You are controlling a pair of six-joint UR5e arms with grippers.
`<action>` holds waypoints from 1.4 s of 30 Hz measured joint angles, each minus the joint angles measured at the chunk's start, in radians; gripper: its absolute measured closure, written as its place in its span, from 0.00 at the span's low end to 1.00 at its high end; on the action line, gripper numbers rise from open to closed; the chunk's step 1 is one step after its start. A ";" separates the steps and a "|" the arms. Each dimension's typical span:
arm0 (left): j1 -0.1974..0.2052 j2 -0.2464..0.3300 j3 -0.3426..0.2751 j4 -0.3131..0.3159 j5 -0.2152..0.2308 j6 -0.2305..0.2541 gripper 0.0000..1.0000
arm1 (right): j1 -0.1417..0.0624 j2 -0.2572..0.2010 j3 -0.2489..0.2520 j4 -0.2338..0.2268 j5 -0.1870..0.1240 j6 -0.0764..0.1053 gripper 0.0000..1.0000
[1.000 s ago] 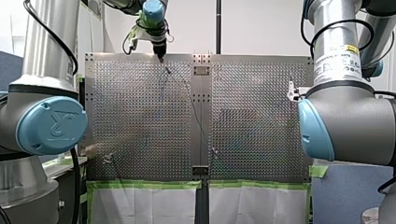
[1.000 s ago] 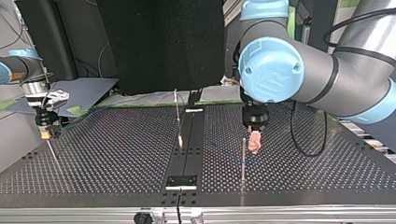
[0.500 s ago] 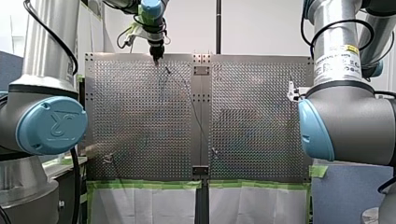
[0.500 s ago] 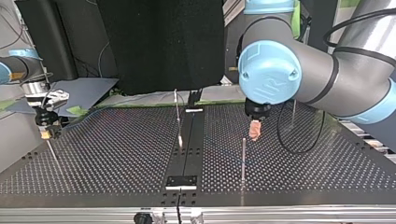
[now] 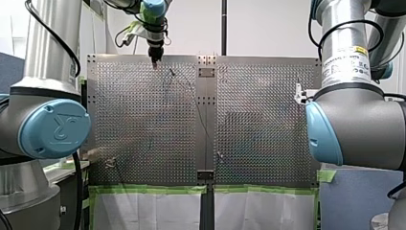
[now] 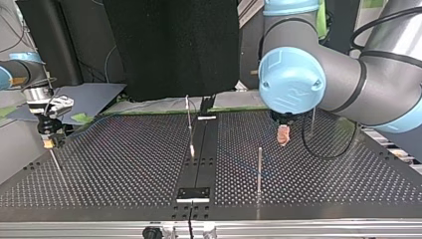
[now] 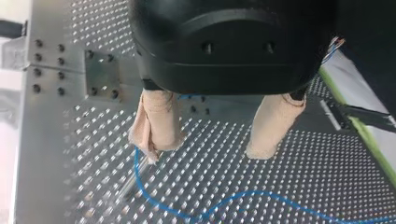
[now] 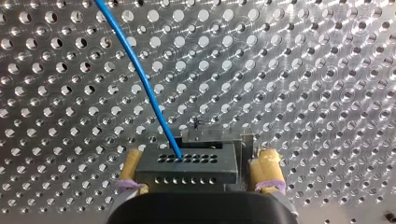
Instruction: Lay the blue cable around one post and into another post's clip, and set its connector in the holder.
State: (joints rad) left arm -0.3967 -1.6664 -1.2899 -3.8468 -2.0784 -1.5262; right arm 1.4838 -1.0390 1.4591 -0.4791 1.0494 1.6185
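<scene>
We judge the routing step to be in hand. Our left tool (image 7: pixel 209 150) hangs over the right half of the top view, its beige-padded fingers apart with nothing between them. The blue cable (image 7: pixel 252 192) lies slack on the tabletop (image 6: pixel 124 164) under it, and a thin post (image 6: pixel 259 169) stands nearby. Our right tool (image 8: pixel 200 173), at the top view's far left, is closed on the black connector (image 8: pixel 187 163), with the cable running out ahead. Next, we think, the left tool must take the cable low and lead it around a post without tugging the connector.
</scene>
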 joint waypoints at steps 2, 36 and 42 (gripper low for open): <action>0.003 0.006 -0.001 0.008 -0.014 -0.015 0.00 | 0.000 0.000 0.000 0.000 0.000 0.000 0.02; 0.047 0.031 0.000 0.074 -0.039 0.033 0.00 | 0.000 0.000 0.000 0.000 0.000 0.000 0.02; 0.049 0.031 0.005 0.083 -0.040 0.083 0.00 | 0.000 0.000 0.000 0.000 0.000 0.000 0.02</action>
State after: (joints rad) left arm -0.3475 -1.6356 -1.2845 -3.7636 -2.1182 -1.4434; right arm 1.4838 -1.0389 1.4591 -0.4791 1.0495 1.6185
